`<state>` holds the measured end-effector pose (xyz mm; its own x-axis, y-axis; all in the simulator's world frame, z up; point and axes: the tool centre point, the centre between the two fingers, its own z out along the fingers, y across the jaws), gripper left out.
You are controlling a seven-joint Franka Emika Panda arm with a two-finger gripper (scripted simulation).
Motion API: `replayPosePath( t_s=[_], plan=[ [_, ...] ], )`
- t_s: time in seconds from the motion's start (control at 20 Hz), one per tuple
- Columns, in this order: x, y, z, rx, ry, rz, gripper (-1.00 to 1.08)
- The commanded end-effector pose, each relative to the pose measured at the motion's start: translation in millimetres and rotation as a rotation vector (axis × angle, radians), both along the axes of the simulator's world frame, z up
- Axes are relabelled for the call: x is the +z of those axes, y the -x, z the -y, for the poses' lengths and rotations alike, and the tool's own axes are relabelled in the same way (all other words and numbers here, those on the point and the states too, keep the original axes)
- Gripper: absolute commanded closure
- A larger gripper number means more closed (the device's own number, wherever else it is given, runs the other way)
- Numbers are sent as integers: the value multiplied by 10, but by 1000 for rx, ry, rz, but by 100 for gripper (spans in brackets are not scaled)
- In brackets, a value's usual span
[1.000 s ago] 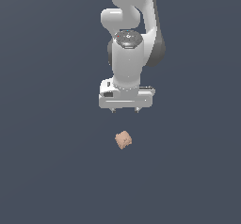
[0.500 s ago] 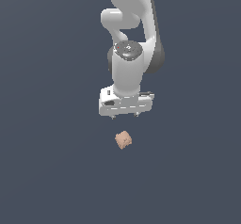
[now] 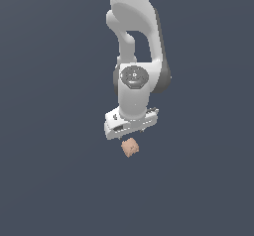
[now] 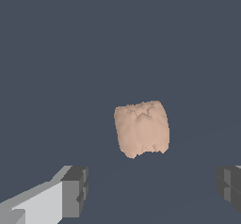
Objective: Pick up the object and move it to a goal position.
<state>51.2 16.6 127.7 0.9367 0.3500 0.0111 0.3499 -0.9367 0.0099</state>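
My gripper hangs with fingers spread wide above the object, a small tan lump lying free ahead of the fingertips, roughly centred between them.

A simulated test scene is shown rather than any real room. This is indicated by the flat, uniform slate-grey ground by which both views are filled, with no walls, furniture or horizon rendered. The white arm is drawn with smooth, clean shading. The only item present, a small tan-pink object, is seen at about 6 o'clock from the arm's wrist, with a coarsely modelled, mottled surface.
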Motion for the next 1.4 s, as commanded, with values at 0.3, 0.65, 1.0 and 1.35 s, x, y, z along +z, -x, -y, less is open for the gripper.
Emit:
replayPosePath(
  t_s=[0.3, 0.65, 1.0, 1.35],
  plan=[
    [-287, -149, 16, 138, -3, -12, -92],
    [-362, -183, 21, 172, -4, -14, -92],
    [-498, -174, 22, 169, -4, -15, -92],
    [-834, -168, 23, 172, -4, -14, -92]
  ],
)
